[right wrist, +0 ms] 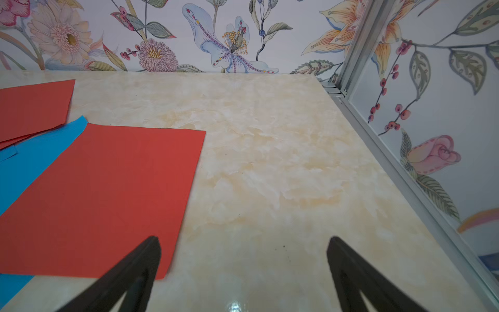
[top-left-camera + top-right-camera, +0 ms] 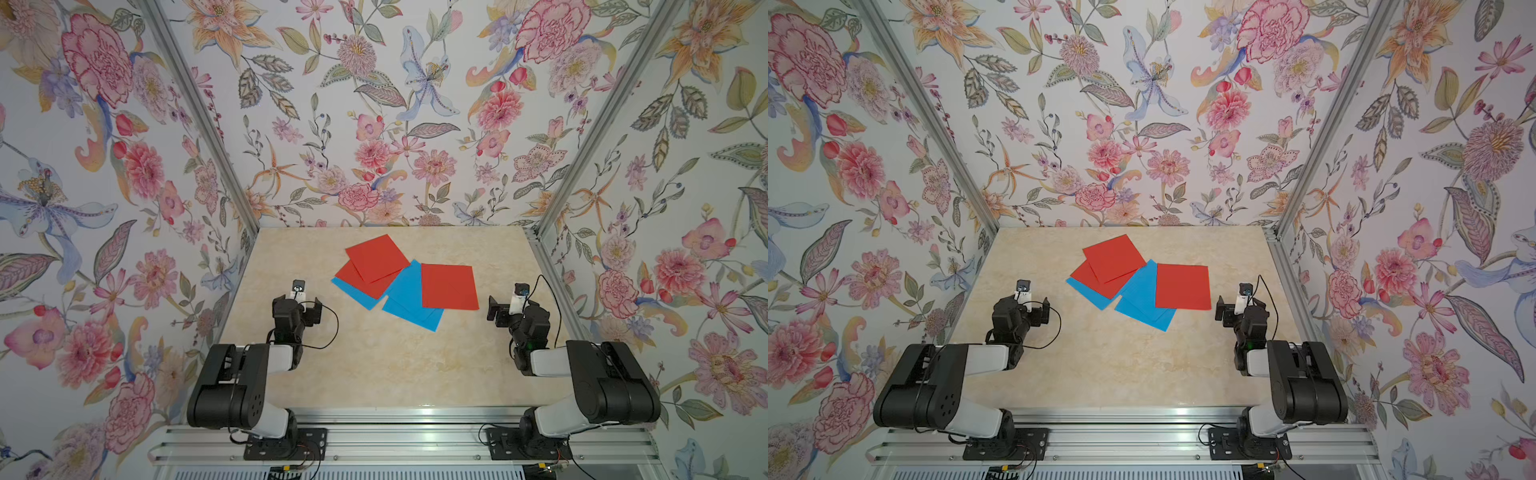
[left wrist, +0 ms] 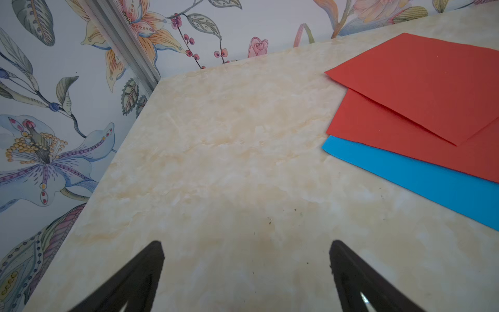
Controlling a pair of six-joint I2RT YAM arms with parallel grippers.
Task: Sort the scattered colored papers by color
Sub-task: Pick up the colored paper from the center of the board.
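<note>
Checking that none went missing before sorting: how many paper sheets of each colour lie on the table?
Red-orange square paper sheets: 3
Sky-blue square paper sheets: 3
Total: 6

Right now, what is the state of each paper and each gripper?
far red paper: uppermost, flat
second red paper: partly covered, on blue
right red paper: flat, atop blue
blue papers: partly covered by reds
left gripper: open, empty
right gripper: open, empty
</note>
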